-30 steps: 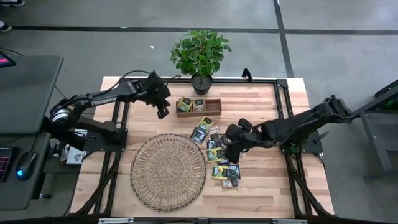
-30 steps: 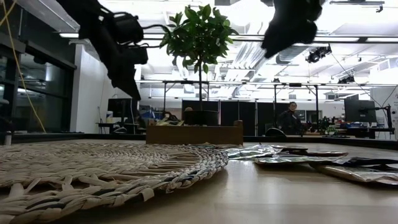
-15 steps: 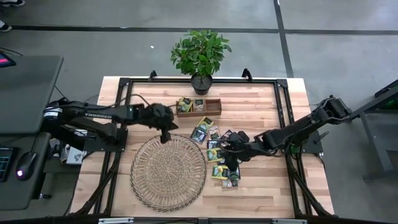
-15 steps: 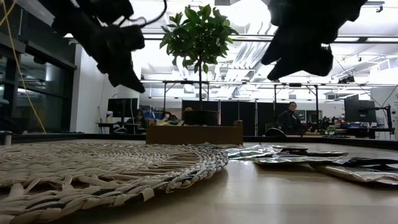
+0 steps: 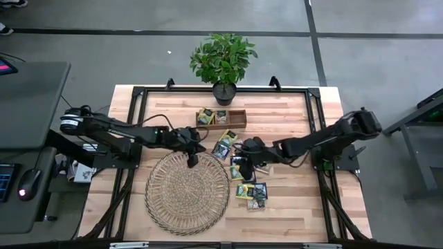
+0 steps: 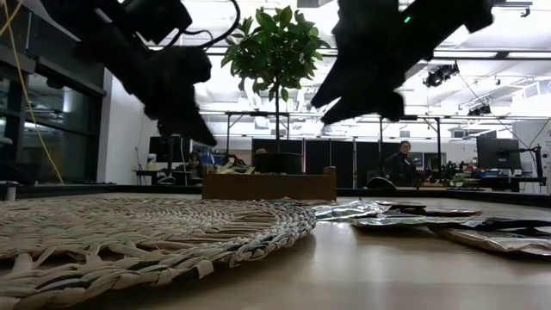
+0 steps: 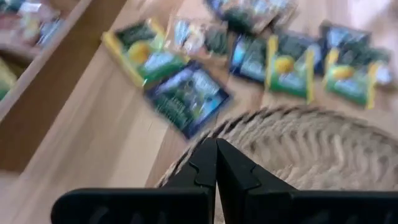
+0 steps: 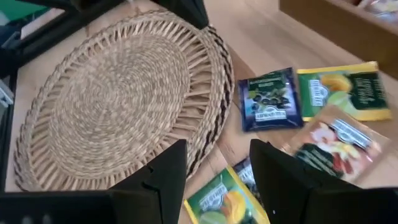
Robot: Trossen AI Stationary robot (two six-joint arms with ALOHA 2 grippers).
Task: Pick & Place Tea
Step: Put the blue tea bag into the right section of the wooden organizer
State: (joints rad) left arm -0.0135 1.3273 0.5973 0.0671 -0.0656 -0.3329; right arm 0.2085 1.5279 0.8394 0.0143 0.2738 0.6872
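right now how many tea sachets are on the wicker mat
0. The wicker mat is bare; the sachets lie on the wood beside it, a few in the wooden tray. The left gripper hides a bit of its rim.

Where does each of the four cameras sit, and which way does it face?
High: overhead, straight down; both arms, round wicker mat.
Low: tabletop height, level toward the room; arms silhouetted above.
Left wrist: over the mat's rim; shut left tool.
Right wrist: above flat square tea sachets; open right tool.
All four share the mat.
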